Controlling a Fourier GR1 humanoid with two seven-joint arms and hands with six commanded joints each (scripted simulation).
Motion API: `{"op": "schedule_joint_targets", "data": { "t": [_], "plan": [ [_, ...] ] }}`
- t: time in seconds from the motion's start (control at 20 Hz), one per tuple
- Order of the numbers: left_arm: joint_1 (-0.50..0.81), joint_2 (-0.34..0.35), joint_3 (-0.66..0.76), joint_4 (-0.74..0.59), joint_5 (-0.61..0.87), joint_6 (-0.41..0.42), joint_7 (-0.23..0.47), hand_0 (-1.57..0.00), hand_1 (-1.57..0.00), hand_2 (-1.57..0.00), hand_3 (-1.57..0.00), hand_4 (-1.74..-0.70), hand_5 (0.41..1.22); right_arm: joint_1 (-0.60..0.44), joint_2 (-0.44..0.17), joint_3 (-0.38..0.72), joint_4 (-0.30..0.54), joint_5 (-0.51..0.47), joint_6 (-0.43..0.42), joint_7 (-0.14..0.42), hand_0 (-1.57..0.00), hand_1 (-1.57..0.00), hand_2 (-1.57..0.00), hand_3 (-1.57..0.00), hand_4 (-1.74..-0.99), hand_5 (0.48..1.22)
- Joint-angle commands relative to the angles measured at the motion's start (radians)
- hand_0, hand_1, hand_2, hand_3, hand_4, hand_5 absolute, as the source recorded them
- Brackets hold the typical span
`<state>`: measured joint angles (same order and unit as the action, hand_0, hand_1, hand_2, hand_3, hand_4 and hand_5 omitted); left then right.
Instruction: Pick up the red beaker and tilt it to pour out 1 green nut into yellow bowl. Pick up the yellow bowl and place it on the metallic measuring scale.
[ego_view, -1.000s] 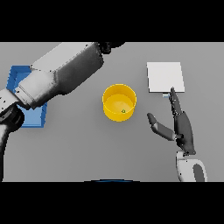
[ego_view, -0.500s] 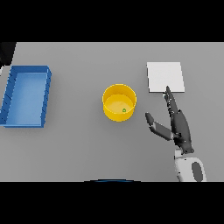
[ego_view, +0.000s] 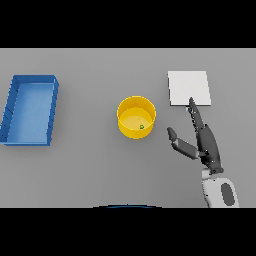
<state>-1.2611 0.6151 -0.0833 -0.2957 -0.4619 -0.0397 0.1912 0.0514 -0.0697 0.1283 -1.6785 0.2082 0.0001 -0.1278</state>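
Note:
A yellow bowl (ego_view: 136, 117) stands at the middle of the table with one small green nut (ego_view: 142, 127) inside it. To its right and back lies the flat pale square of the measuring scale (ego_view: 188, 88). My right hand (ego_view: 205, 142) is open to the right of the bowl, fingers straight and pointing toward the scale's near edge, thumb spread toward the bowl; it touches neither. No red beaker shows anywhere. My left hand is out of the picture.
A blue tray (ego_view: 31, 108) sits at the left side of the table, nothing visible in it. Grey tabletop (ego_view: 90, 170) runs between the tray and the bowl.
My left arm, which lay across the tray and upper left a second ago, has left the view. The right hand has drifted slightly toward the bowl.

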Motion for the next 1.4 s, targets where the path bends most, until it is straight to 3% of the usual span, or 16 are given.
{"op": "schedule_joint_targets", "data": {
  "t": [0.0, 0.4, 0.5, 0.7, 0.8, 0.85, 0.9, 1.05, 1.2, 1.35],
  "plan": [
    [0.045, 0.004, 0.026, -0.025, 0.034, 0.023, 0.025, -1.57, -1.57, -1.57, -1.57, -1.74, 1.221, 0.003, -0.003, 0.0, -0.003, -0.004, 0.004, -0.008, 0.0, 0.0, 0.0, 0.0, -1.138, 0.648],
    [0.504, -0.05, 0.087, -0.463, 0.208, 0.122, 0.166, -1.57, -1.57, -1.57, -1.57, -1.74, 1.221, 0.018, -0.01, -0.001, 0.004, 0.011, -0.005, -0.027, 0.0, 0.0, 0.0, 0.0, -1.166, 0.676],
    [0.581, -0.067, 0.089, -0.551, 0.229, 0.138, 0.194, -1.57, -1.57, -1.57, -1.57, -1.74, 1.151, 0.022, -0.011, 0.0, 0.001, 0.004, 0.003, -0.028, 0.0, 0.0, 0.0, 0.0, -1.174, 0.676],
    [0.692, -0.074, 0.087, -0.711, 0.254, 0.158, 0.29, -1.57, -1.57, -1.57, -1.57, -1.74, 0.925, 0.016, -0.009, -0.002, 0.01, 0.001, 0.002, -0.02, 0.0, 0.0, 0.0, 0.0, -1.157, 0.671],
    [0.708, -0.069, 0.083, -0.751, 0.266, 0.139, 0.338, -1.57, -1.57, -1.53, -1.53, -1.52, 0.818, 0.026, -0.004, 0.001, 0.001, -0.006, 0.006, -0.029, 0.0, 0.0, 0.0, 0.0, -1.155, 0.67],
    [0.739, -0.063, 0.07, -0.791, 0.286, 0.089, 0.308, -1.47, -1.34, -1.28, -1.32, -1.37, 0.774, 0.026, -0.001, 0.002, 0.008, -0.003, 0.005, -0.032, 0.0, 0.0, 0.0, 0.0, -1.153, 0.67],
    [0.752, -0.053, 0.075, -0.812, 0.314, 0.047, 0.305, -1.17, -1.07, -1.02, -1.05, -1.23, 0.737, 0.029, 0.002, 0.004, 0.006, 0.001, 0.0, -0.032, 0.0, 0.0, 0.0, 0.0, -1.151, 0.67],
    [0.776, -0.04, 0.081, -0.867, 0.388, -0.054, 0.317, -0.6, -0.55, -0.52, -0.54, -0.98, 0.664, 0.024, -0.001, 0.001, 0.004, -0.006, 0.005, -0.032, 0.0, 0.0, 0.0, 0.0, -1.153, 0.67],
    [0.768, -0.017, 0.037, -0.854, 0.346, -0.095, 0.358, -0.31, -0.28, -0.27, -0.28, -0.84, 0.632, 0.018, -0.008, -0.004, 0.0, -0.002, 0.001, -0.02, 0.0, 0.0, 0.0, 0.0, -1.155, 0.67],
    [0.762, -0.015, 0.011, -0.823, 0.297, -0.081, 0.347, -0.16, -0.14, -0.14, -0.14, -0.8, 0.627, 0.015, -0.012, 0.002, 0.0, 0.022, -0.012, -0.014, 0.0, 0.0, 0.0, 0.0, -1.158, 0.665]
  ]
}}
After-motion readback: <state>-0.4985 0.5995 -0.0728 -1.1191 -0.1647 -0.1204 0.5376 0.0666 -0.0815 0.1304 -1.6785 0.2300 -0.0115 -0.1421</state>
